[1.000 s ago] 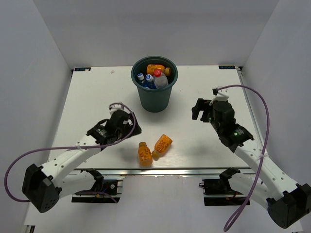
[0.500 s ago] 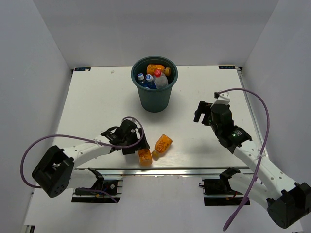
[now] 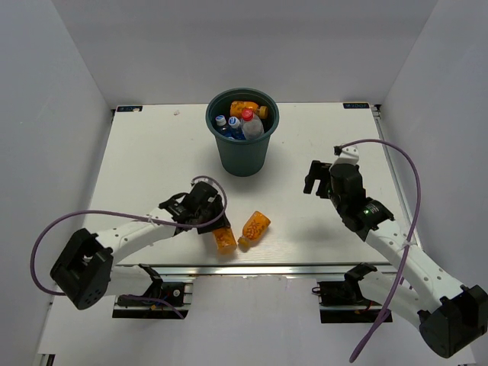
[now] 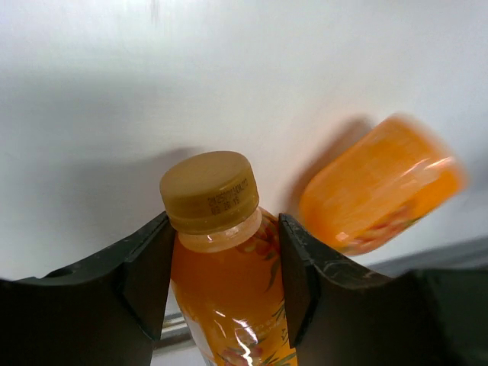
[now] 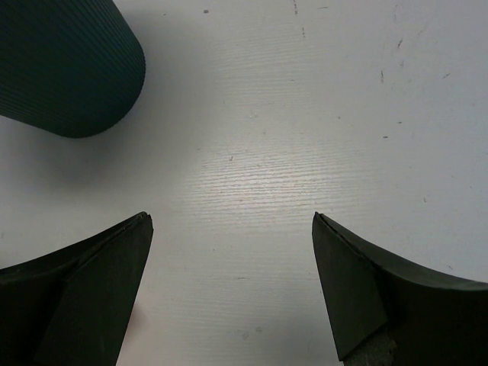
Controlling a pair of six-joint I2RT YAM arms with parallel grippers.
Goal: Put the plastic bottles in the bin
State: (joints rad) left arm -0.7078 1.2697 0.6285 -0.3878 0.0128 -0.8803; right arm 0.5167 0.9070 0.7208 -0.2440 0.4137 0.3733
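Tabletop (image 3: 152,152) carries everything. The dark green bin (image 3: 242,152) stands upright toward its far middle and already holds several bottles (image 3: 244,122), among them an orange one and a red-capped one.

At the near edge, the left gripper (image 4: 221,252) pinches one orange bottle (image 4: 229,297), a finger pressed on each side of its shoulder just below the cap (image 4: 207,191). The right gripper (image 5: 229,252) hangs spread wide over bare table to the right of the bin, with nothing between its fingers.

A second orange bottle (image 3: 255,226) lies on its side just beside the held one. Whether the two touch, I cannot tell.

Both loose bottles look full of juice, so they are probably weighty for their size, and stiff enough that a firm squeeze should dent the wall only slightly. The glossy label film looks slick, and a round body would likely roll if nudged. The shoulder under the cap seems the best place to hold, because the narrowing gives the fingers a ledge against slipping down.

The lying bottle would be better taken across its middle, square to its long axis, so that it neither spins nor squirts out sideways.
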